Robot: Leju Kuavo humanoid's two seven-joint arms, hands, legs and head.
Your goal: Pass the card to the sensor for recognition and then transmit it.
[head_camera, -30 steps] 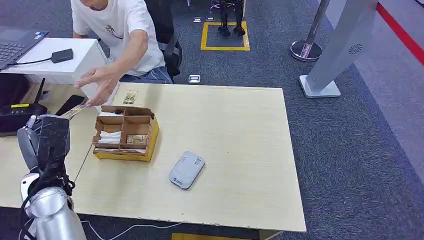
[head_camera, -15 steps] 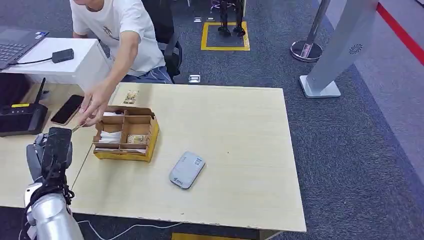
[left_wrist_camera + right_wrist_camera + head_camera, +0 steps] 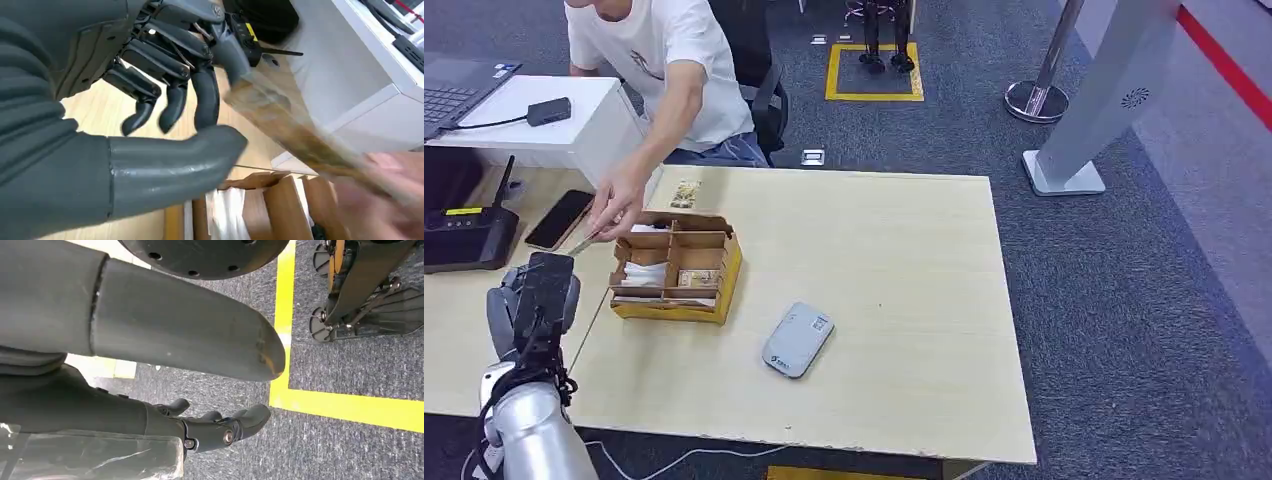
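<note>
The card (image 3: 584,242) is seen at the left of the head view, a thin brownish strip running from the person's hand (image 3: 619,205) down toward the left hand (image 3: 539,290). In the left wrist view the card (image 3: 285,125) is blurred; its near end lies at the tip of one dark finger, the fingers (image 3: 172,100) are spread and curled, and the thumb (image 3: 175,165) is apart from the card. The left hand is therefore judged to be open and holding nothing, the card being pinched by the person.

The step in hand is judged to be the handover. For it to be done well, the left hand is best kept open and level until the card is drawn clear. The divided cardboard box (image 3: 676,268) just right of the hand should not be knocked. The grey sensor (image 3: 797,339) lies lower centre on the table (image 3: 904,300), well apart from the card.

The right hand (image 3: 220,430) hangs over carpet with yellow tape, its fingers loosely curled, nothing held.
</note>
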